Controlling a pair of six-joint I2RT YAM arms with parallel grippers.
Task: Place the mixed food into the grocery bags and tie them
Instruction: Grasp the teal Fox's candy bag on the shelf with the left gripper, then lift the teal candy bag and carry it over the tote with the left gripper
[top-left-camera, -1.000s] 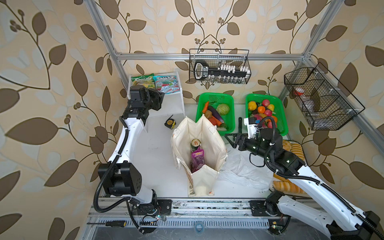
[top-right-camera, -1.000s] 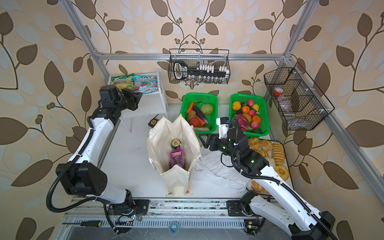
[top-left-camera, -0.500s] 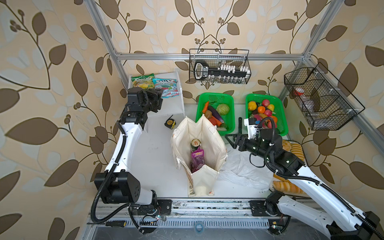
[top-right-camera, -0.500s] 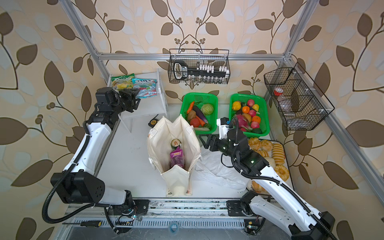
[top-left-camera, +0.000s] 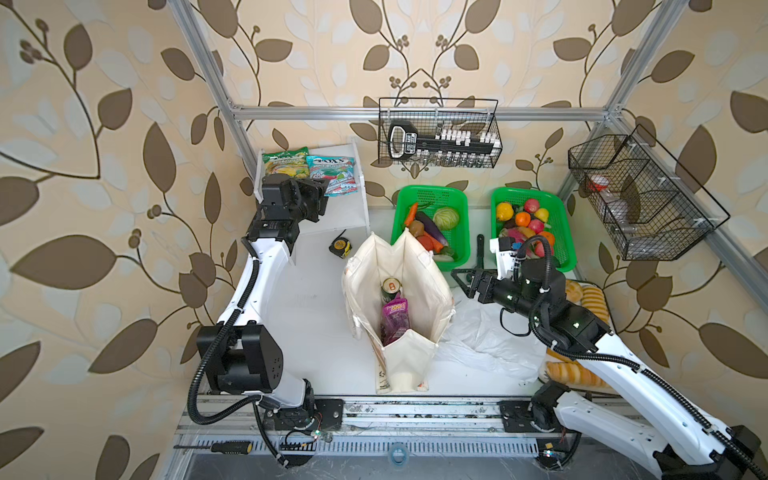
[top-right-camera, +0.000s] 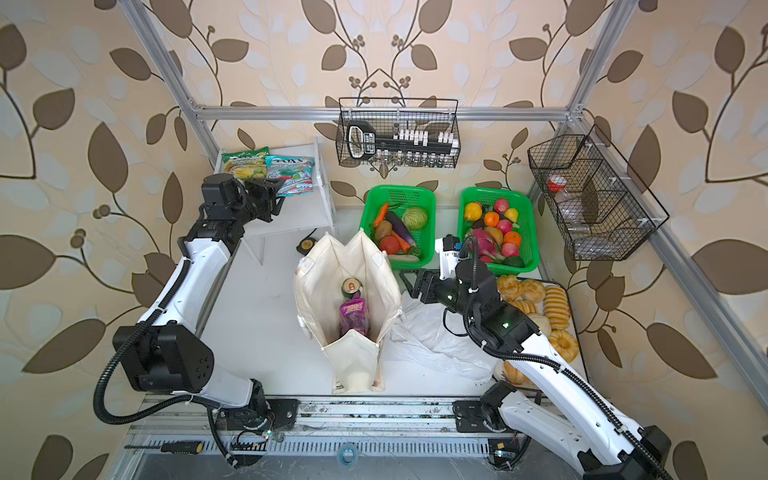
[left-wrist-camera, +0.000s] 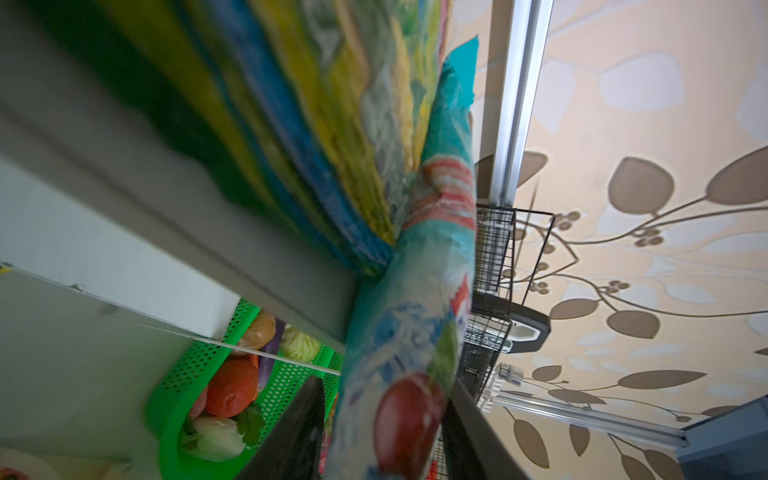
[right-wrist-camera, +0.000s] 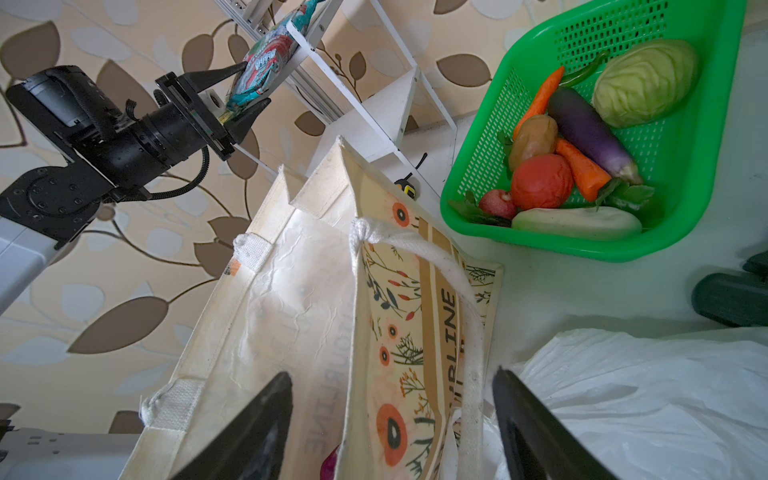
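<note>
The teal-and-red snack packet (top-left-camera: 334, 172) lies on the white shelf, its near end overhanging. My left gripper (left-wrist-camera: 382, 436) is closing on that end, one finger on each face. The cream tote (top-left-camera: 419, 282) stands open mid-table with the green drink can (top-left-camera: 390, 286) and the purple pouch (top-left-camera: 395, 320) inside. My right gripper (right-wrist-camera: 390, 432) stands open at the tote's right wall, which hangs with a handle between its fingers without touching them. The white plastic bag (top-left-camera: 486, 336) lies crumpled beside the tote. Cabbage (top-left-camera: 446, 218), potato (top-left-camera: 416, 227) and tomato (top-left-camera: 424, 242) sit in a green basket.
A yellow-green snack packet (top-left-camera: 286, 164) lies next to the teal one on the shelf (top-left-camera: 332, 216). Two green baskets (top-left-camera: 457, 253) (top-left-camera: 561, 232) stand at the back, bread rolls (top-left-camera: 592, 299) to the right. A tape measure (top-left-camera: 340, 247) lies behind the tote. Wire baskets (top-left-camera: 440, 133) hang on the frame.
My left arm is still at the shelf; its jaws opened and are now closing round the end of the teal-and-red packet. The right arm and the tote have not moved.
</note>
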